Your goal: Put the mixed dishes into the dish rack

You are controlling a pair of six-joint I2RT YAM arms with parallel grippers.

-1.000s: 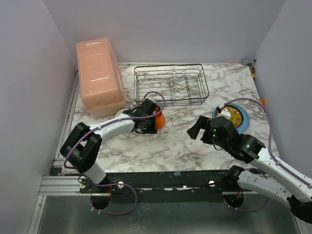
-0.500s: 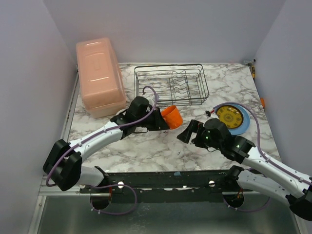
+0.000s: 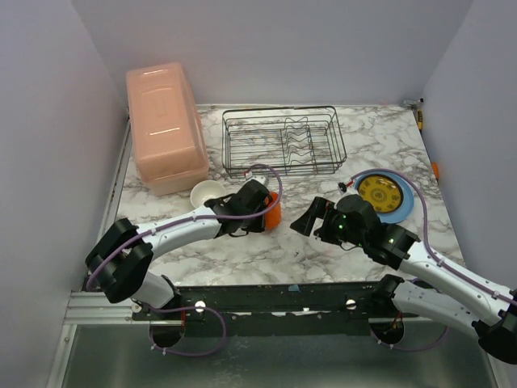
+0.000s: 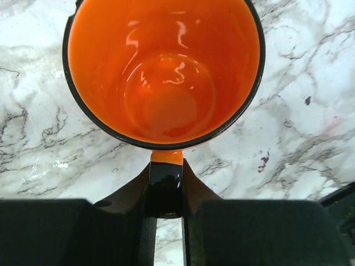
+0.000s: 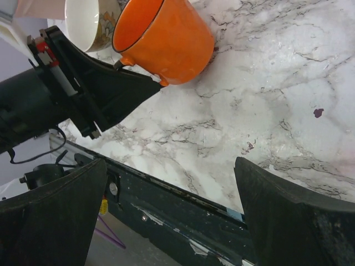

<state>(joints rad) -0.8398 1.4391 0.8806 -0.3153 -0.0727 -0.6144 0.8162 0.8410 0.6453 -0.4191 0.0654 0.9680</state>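
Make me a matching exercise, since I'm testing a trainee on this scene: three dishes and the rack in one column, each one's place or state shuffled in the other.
1. orange mug
2. small white bowl
3. small yellow-brown plate
4. dish rack

A. lying on the light-blue plate
B. at the back, no dishes in it
C. gripped by its handle in the left gripper
D. beside the pink box

Pairs: 1-C, 2-D, 3-A, 4-B.

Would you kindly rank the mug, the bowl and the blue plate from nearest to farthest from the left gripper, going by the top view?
1. The mug, held by the left gripper.
2. The bowl, just to its left.
3. The blue plate, far to the right.
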